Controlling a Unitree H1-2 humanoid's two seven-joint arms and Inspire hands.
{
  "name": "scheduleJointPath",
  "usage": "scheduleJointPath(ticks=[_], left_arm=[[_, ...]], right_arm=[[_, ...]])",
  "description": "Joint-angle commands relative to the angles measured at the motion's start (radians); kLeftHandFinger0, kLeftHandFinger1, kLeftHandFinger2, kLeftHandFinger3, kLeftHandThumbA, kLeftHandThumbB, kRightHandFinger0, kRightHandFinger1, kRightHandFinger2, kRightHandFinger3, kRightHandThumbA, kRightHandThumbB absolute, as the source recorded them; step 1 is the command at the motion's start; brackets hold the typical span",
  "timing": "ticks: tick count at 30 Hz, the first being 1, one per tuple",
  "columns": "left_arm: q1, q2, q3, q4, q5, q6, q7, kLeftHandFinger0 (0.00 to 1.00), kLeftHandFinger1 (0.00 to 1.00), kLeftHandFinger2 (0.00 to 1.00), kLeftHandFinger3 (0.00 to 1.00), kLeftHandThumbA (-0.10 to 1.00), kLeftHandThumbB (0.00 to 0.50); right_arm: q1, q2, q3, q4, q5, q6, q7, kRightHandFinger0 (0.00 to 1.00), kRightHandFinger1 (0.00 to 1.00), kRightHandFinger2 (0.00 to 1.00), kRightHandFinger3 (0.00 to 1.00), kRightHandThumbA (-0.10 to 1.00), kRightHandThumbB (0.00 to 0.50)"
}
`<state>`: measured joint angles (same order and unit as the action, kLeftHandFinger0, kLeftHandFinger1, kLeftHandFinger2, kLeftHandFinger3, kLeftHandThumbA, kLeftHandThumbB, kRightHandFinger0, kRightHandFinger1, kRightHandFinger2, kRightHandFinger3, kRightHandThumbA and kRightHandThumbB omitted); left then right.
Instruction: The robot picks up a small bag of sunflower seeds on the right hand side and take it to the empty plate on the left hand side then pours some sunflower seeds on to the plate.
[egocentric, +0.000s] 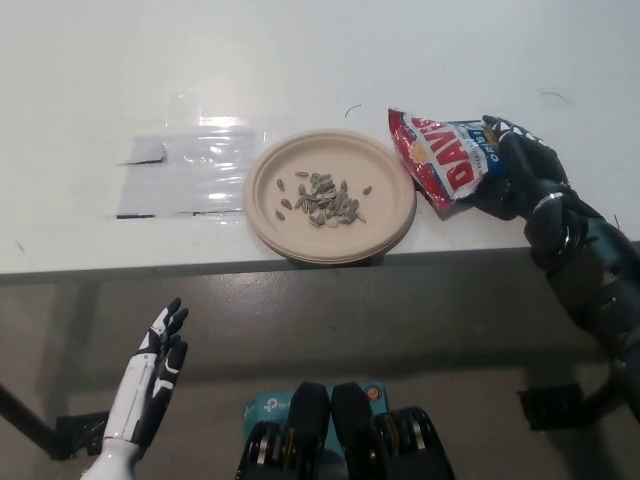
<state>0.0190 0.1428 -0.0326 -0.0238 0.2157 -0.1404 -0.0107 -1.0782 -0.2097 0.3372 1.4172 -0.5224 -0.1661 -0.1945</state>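
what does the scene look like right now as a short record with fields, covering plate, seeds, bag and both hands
plate: tan paper plate near the front edge of the white table
seeds: small pile of sunflower seeds at the plate's middle
bag: red sunflower seed bag lying on the table just right of the plate
right hand: black right hand at the bag's right end, fingers on it
left hand: white left hand below the table edge, open, holding nothing
other: clear plastic sheet left of the plate
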Motion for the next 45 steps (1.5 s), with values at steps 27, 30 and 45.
scheduleJointPath(ticks=[27, 30, 45], left_arm=[[-0.010, 0.022, 0.002, -0.038, 0.036, -0.019, 0.001, 1.00, 1.00, 1.00, 1.00, 1.00, 0.022], [-0.009, 0.022, 0.001, -0.038, 0.038, -0.018, 0.002, 1.00, 1.00, 1.00, 1.00, 1.00, 0.027], [-0.029, 0.029, 0.007, -0.041, 0.030, -0.005, -0.002, 1.00, 1.00, 1.00, 1.00, 1.00, 0.031]], right_arm=[[-0.032, -0.136, 0.008, -0.342, 0.077, -0.001, 0.445, 1.00, 1.00, 1.00, 1.00, 0.54, 0.500], [-0.038, -0.137, 0.005, -0.328, 0.081, 0.003, 0.453, 1.00, 1.00, 1.00, 1.00, 0.53, 0.500], [-0.019, -0.207, 0.000, -0.495, 0.126, 0.035, 0.689, 1.00, 1.00, 1.00, 1.00, 0.59, 0.500]])
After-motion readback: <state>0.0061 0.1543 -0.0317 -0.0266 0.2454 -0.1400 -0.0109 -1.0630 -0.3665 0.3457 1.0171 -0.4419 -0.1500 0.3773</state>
